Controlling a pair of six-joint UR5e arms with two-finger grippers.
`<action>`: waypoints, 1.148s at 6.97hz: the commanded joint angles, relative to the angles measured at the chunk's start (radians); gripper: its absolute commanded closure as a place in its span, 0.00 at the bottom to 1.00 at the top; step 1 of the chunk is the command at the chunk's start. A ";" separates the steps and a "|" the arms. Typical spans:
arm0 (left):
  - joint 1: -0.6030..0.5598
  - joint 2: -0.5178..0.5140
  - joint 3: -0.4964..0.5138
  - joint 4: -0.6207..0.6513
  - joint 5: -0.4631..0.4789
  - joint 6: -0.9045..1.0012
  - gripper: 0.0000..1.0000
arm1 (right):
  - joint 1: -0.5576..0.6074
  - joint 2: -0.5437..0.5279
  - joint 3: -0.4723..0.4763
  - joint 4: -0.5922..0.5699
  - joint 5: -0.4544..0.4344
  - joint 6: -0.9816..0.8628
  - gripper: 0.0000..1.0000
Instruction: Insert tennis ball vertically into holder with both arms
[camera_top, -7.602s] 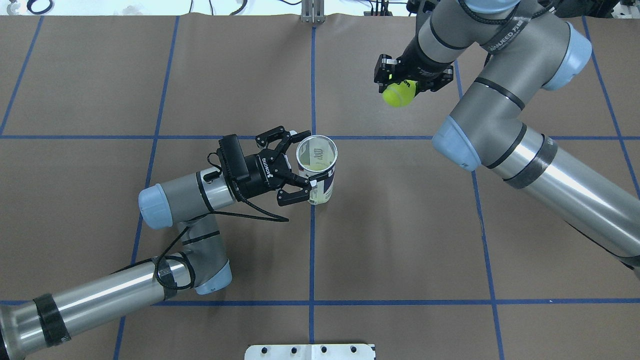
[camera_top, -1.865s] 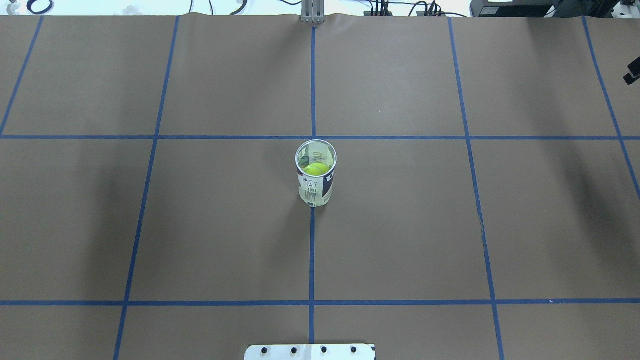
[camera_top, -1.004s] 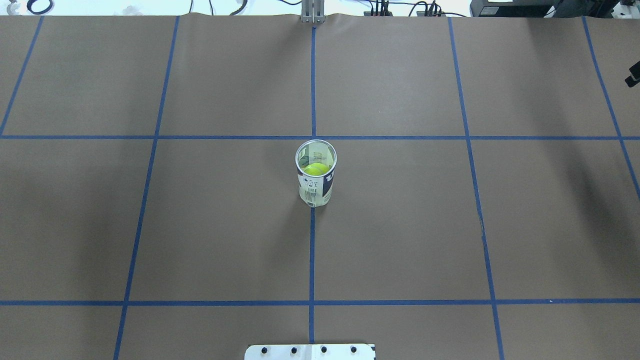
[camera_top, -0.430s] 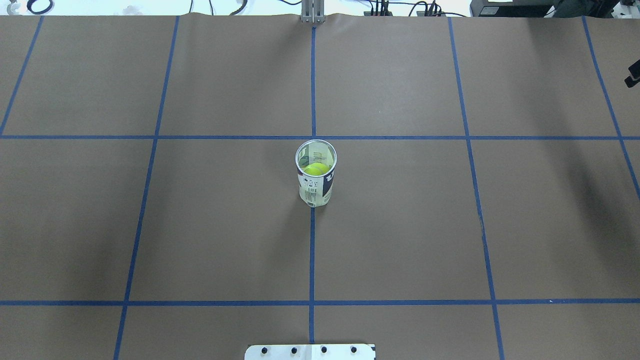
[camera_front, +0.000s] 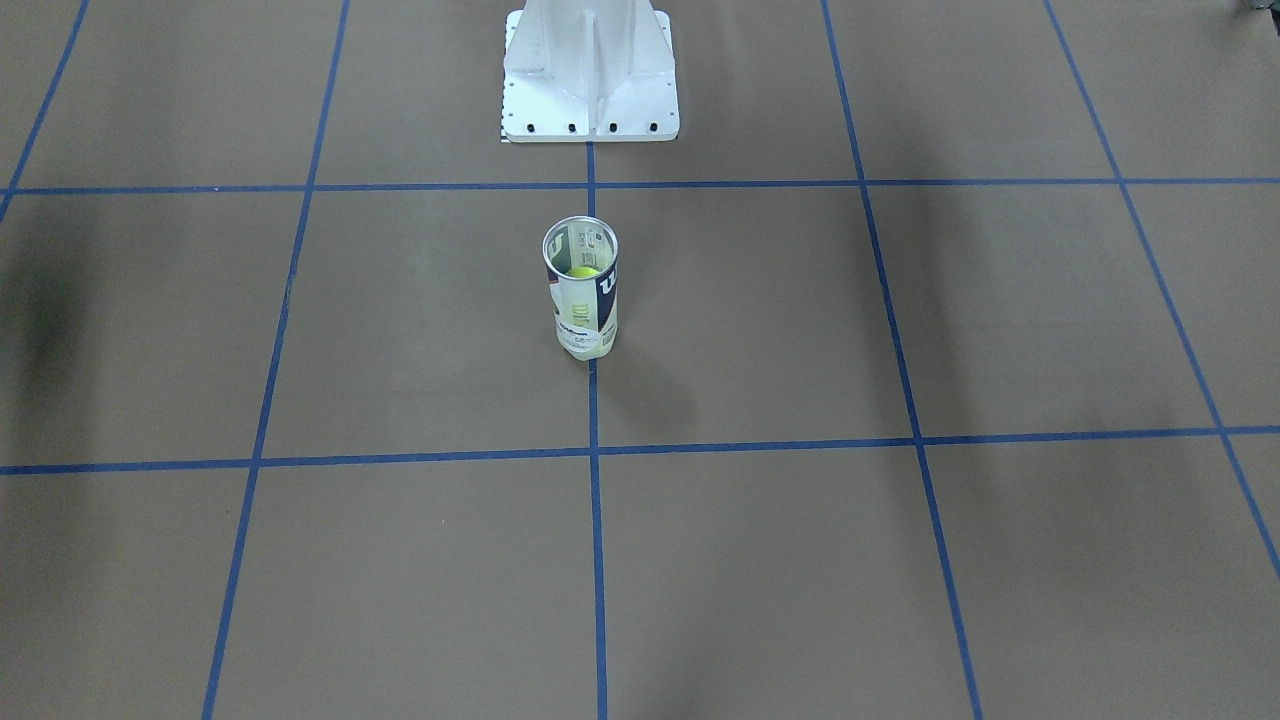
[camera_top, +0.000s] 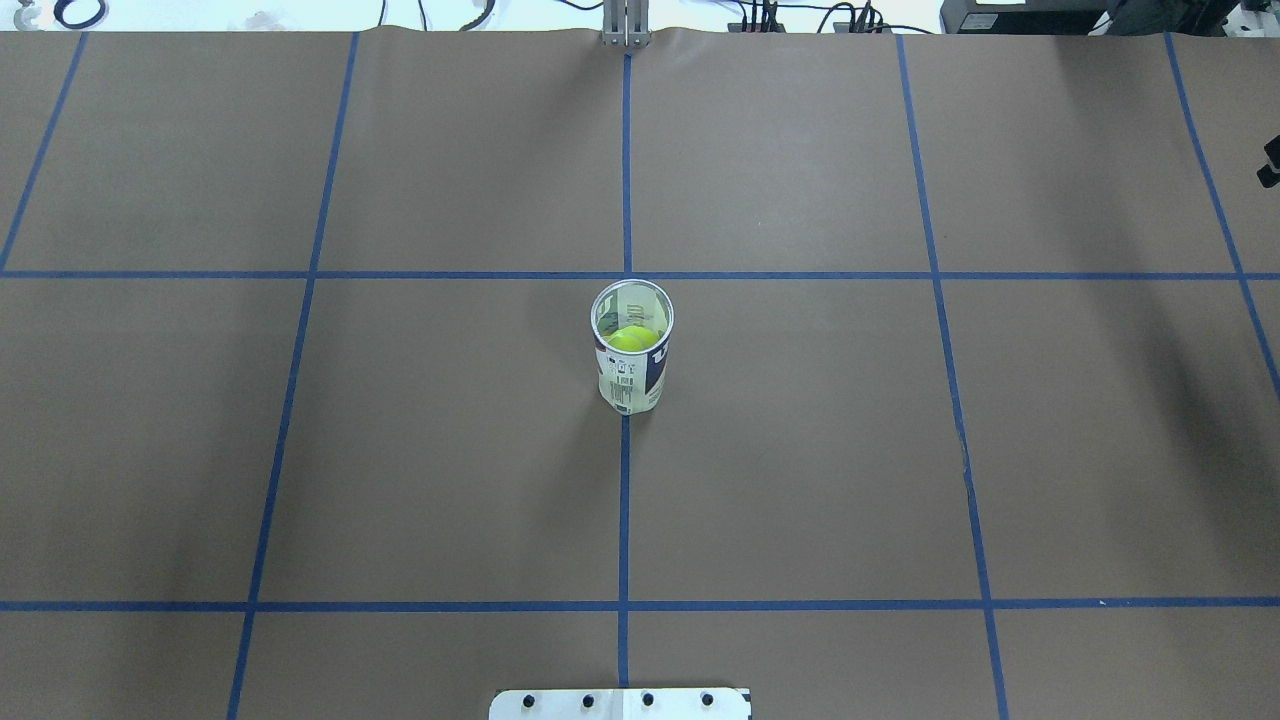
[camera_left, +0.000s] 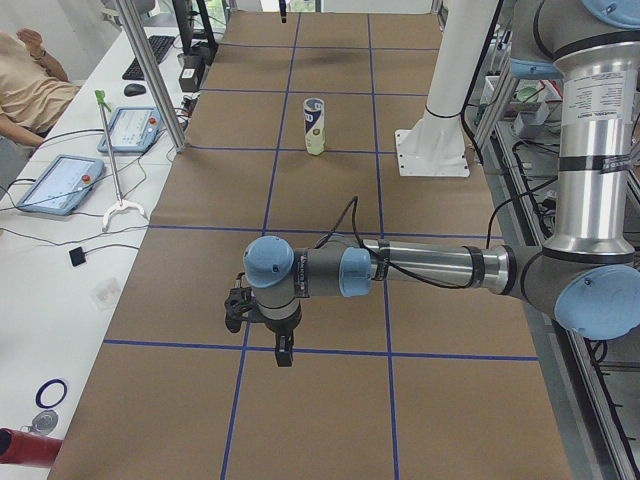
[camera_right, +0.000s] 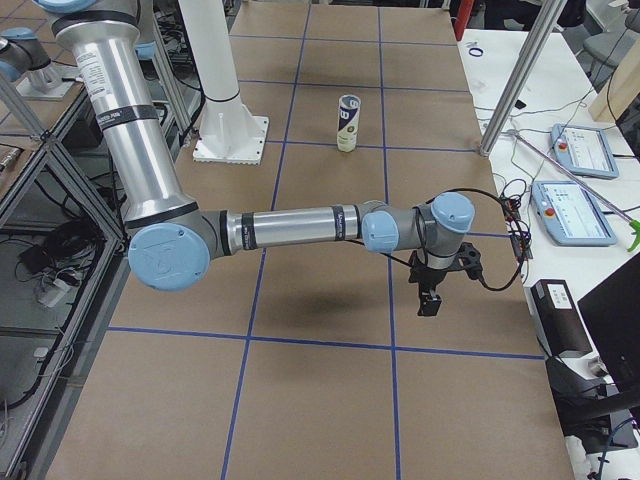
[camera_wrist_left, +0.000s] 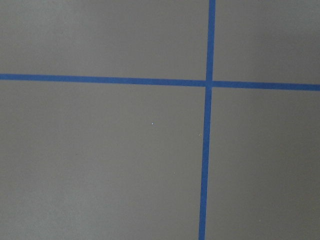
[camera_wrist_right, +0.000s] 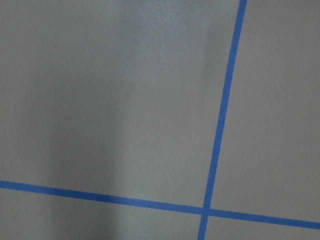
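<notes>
The holder (camera_top: 632, 350) stands upright at the table's middle on a blue tape line, also seen in the front view as the holder (camera_front: 581, 295). The yellow-green tennis ball (camera_top: 629, 339) lies inside it, below the metal rim. My left gripper (camera_left: 284, 355) hangs pointing down over the table's left end, far from the holder; it is open. My right gripper (camera_right: 430, 302) hangs the same way over the right end, and only a black sliver of it reaches the overhead view's right edge. Both wrist views show only brown paper and blue tape.
The white bolted pedestal (camera_front: 590, 90) stands behind the holder on the robot's side. A side bench with tablets (camera_left: 60, 185) and a seated person (camera_left: 25, 85) lies beyond the far table edge. Metal posts (camera_right: 515, 85) rise at that edge.
Since the oldest frame the ball has gone from my right gripper into the holder, and both arms have left the overhead view. Lately only the black sliver at the right edge drifted slightly.
</notes>
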 joint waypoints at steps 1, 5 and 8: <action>0.002 0.000 0.004 -0.065 0.001 0.001 0.00 | 0.000 -0.014 0.008 0.003 0.002 0.001 0.00; 0.005 0.001 0.020 -0.154 0.003 0.004 0.00 | 0.000 -0.024 0.031 0.001 -0.003 0.003 0.00; 0.006 0.003 0.032 -0.171 0.001 0.004 0.00 | 0.001 -0.048 0.029 0.006 -0.004 0.004 0.00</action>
